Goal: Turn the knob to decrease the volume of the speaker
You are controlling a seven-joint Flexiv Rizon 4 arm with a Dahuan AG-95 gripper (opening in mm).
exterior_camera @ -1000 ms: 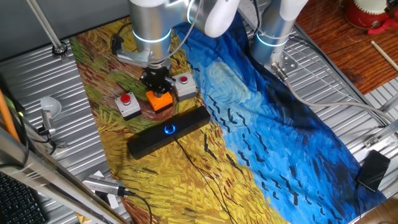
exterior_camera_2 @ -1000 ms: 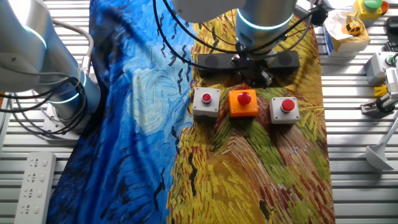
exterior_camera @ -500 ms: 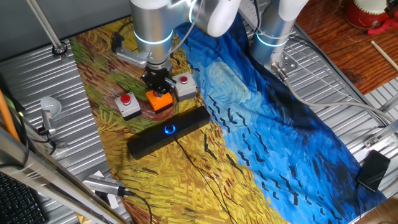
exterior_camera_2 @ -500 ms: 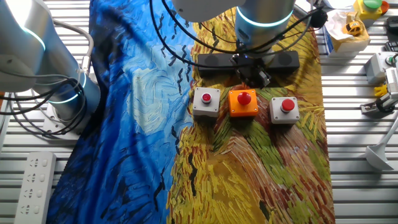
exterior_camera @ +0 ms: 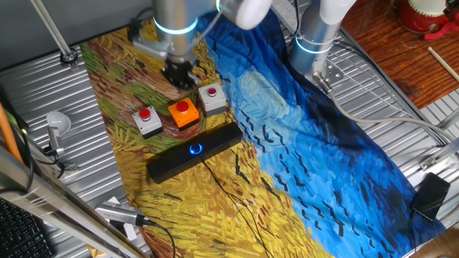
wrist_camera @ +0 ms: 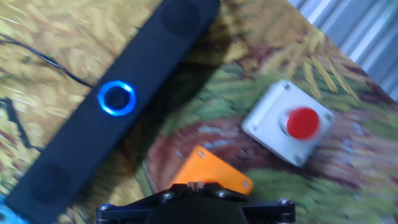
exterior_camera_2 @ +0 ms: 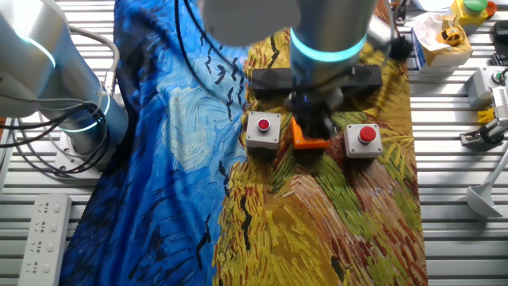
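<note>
A robotics laboratory test bench: a table (exterior_camera: 401,107) of ribbed aluminium slats, draped with a cloth (exterior_camera: 287,136) printed in blue and yellow brush strokes. Two silver robot arms (exterior_camera_2: 48,79) with glowing cyan rings stand on it, amid loose cables (exterior_camera_2: 32,151), a white power strip (exterior_camera_2: 40,234) and a keyboard (exterior_camera: 21,233).

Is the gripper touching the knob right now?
Apart. One fixed view shows the gripper raised beyond the orange box, well clear of the knob.
</note>
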